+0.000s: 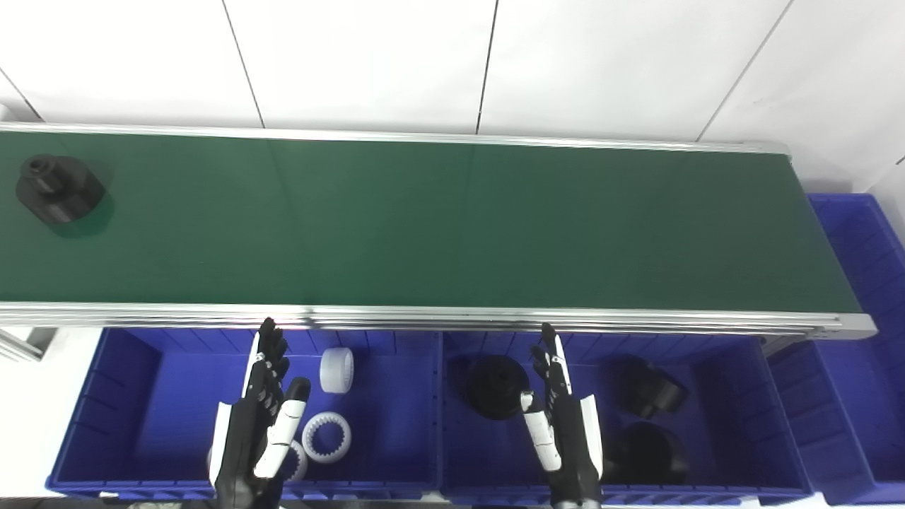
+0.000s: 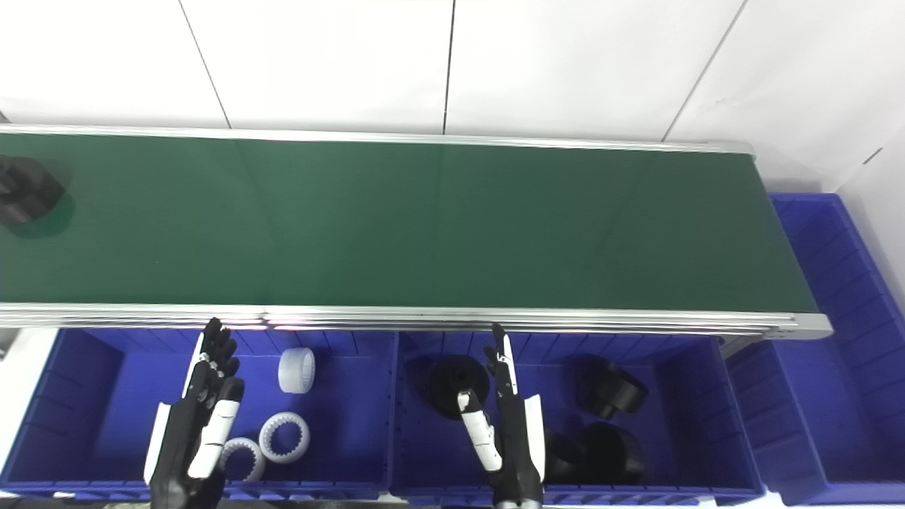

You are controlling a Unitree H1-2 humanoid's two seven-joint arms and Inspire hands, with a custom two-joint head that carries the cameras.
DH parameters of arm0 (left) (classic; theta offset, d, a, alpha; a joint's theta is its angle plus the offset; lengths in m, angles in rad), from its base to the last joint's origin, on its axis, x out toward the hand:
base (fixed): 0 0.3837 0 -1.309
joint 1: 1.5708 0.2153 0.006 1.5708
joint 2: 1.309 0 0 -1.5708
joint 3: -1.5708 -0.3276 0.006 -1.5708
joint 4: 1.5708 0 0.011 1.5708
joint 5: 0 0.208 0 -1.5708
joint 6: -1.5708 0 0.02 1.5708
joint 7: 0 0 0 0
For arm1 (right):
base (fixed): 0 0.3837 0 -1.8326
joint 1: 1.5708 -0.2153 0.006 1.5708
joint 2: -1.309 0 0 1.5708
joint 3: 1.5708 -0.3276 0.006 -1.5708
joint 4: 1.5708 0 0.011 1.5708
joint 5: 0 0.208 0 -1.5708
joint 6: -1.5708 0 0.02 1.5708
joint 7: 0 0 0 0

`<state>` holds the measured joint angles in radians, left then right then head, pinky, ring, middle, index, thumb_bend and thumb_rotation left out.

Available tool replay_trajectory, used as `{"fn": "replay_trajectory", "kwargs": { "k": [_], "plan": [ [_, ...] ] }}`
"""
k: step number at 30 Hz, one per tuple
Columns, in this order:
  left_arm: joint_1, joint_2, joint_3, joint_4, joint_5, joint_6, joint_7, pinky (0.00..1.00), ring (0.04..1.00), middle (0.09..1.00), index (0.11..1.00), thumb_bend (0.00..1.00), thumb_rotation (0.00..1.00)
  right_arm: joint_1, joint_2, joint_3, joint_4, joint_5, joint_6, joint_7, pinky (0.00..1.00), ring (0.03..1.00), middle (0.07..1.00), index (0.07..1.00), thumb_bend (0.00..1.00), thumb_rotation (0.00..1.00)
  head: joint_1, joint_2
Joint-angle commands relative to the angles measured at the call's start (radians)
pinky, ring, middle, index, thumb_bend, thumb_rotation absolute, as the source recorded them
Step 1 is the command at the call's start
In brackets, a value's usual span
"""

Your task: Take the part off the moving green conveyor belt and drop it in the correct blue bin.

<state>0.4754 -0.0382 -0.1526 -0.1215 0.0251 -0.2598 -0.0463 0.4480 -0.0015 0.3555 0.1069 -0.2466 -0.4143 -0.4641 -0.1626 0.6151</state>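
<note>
A black part [image 1: 56, 189] lies on the green conveyor belt [image 1: 424, 219] at its far left end; it also shows at the left edge of the right eye view [image 2: 25, 191]. My left hand [image 1: 258, 417] is open and empty, held above the left blue bin [image 1: 127, 396]. My right hand [image 1: 562, 424] is open and empty, held above the middle blue bin [image 1: 735, 396]. Both hands are near the belt's front rail and far from the black part.
The left bin holds white ring parts [image 1: 327, 436] and a white part [image 1: 336, 370]. The middle bin holds black parts [image 1: 495, 385] [image 1: 647, 387]. Another blue bin [image 1: 866, 283] stands past the belt's right end. The belt's metal front rail [image 1: 452, 317] runs just beyond the fingertips.
</note>
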Motion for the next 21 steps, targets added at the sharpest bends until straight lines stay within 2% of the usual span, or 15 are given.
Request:
{"fn": "replay_trajectory", "kwargs": {
  "k": [1, 21],
  "plan": [
    [0.001, -0.001, -0.007, -0.026, -0.004, -0.017, -0.005, 1.0, 1.0, 1.0, 1.0, 0.57, 0.73, -0.002, 0.005, 0.0, -0.013, -0.005, -0.056, 0.005, 0.93, 0.944, 0.995, 1.0, 0.66, 1.0, 0.0, -0.001],
    [0.002, 0.0, -0.011, -0.027, -0.005, -0.023, -0.009, 1.0, 1.0, 1.0, 1.0, 0.55, 0.73, 0.002, 0.007, -0.005, -0.015, -0.001, -0.055, 0.016, 0.94, 0.954, 0.997, 1.0, 0.67, 1.0, 0.002, 0.0]
  ]
}}
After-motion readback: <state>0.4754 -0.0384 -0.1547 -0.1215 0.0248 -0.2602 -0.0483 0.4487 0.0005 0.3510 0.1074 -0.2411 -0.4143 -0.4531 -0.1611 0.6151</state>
